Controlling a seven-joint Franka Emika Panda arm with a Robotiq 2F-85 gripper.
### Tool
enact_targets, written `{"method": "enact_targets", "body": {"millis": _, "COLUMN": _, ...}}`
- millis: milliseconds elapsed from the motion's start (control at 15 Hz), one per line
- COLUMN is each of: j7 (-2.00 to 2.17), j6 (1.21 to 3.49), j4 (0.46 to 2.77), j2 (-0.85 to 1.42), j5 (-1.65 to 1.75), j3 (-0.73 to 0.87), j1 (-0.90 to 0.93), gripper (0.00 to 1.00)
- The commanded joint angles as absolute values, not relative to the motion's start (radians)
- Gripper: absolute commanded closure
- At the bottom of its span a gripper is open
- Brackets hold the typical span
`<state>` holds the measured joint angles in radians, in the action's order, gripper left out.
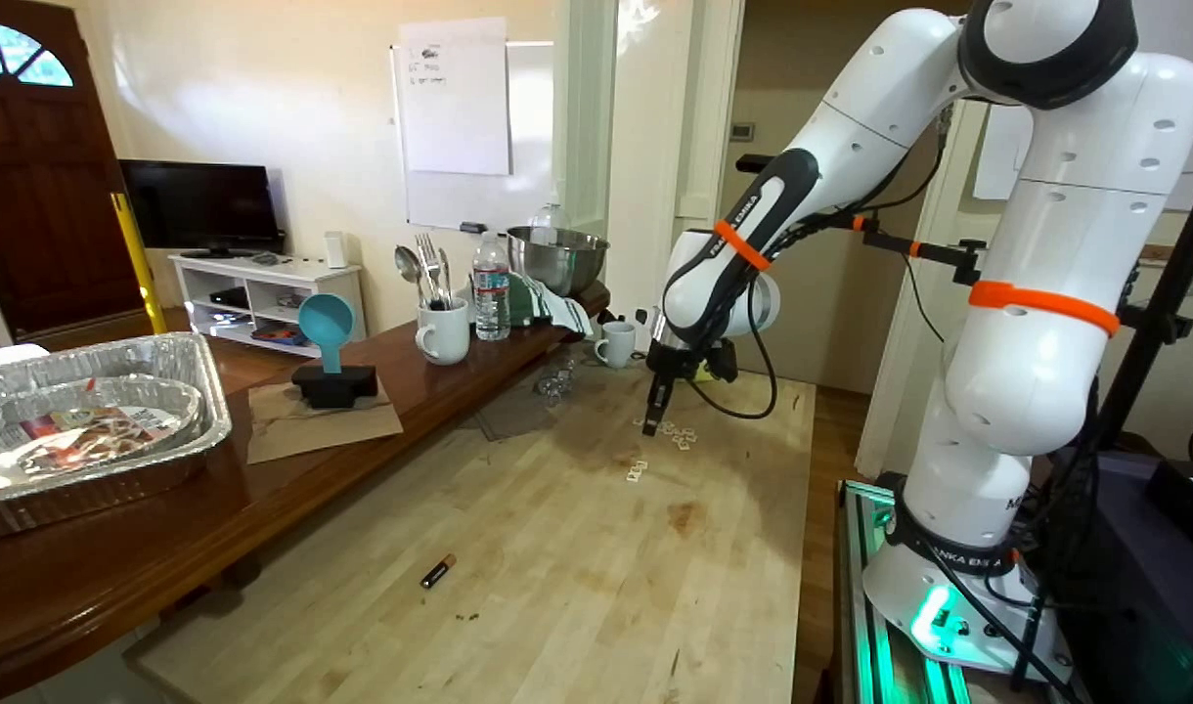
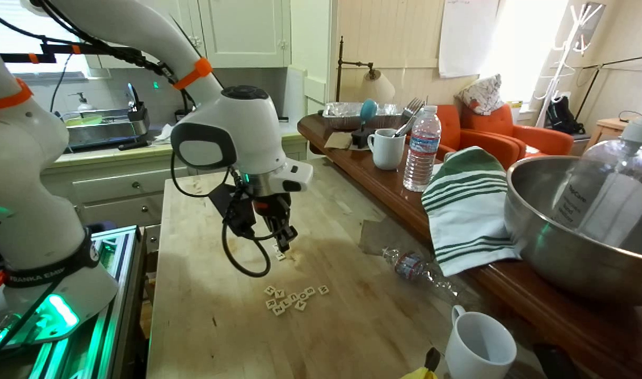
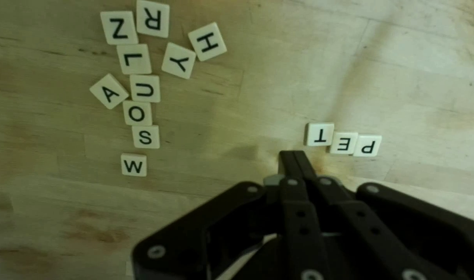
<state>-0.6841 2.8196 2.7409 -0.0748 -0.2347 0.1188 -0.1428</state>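
My gripper (image 3: 292,152): pressed together, empty, near T tile (image 3: 319,134), right of ctr in wrist view. If I drift right too low, tips could shove T into E tile (image 3: 343,143), skewing 'em.

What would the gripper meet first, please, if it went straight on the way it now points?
Probably the wooden tabletop, near the T tile; the shut gripper points downward, though the gap beneath it is hard to judge.

Opposite exterior views, shared tabletop (image 1: 567,577)
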Motion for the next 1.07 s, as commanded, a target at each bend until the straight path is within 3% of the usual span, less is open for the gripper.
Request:
{"method": "enact_targets", "body": {"millis": 0, "j7": -0.632, "j6": 2.810, "j4": 2.754, "j2": -0.112, "j5": -0.225, "j3": 0.158, "j1": -0.134, "gripper": 1.00}}
{"method": "enact_targets", "body": {"millis": 1000, "j7": -0.592, "j6": 2.761, "j4": 2.751, "j2": -0.139, "j5": -0.258, "j3": 0.177, "j1": -0.178, "gripper": 1.00}}
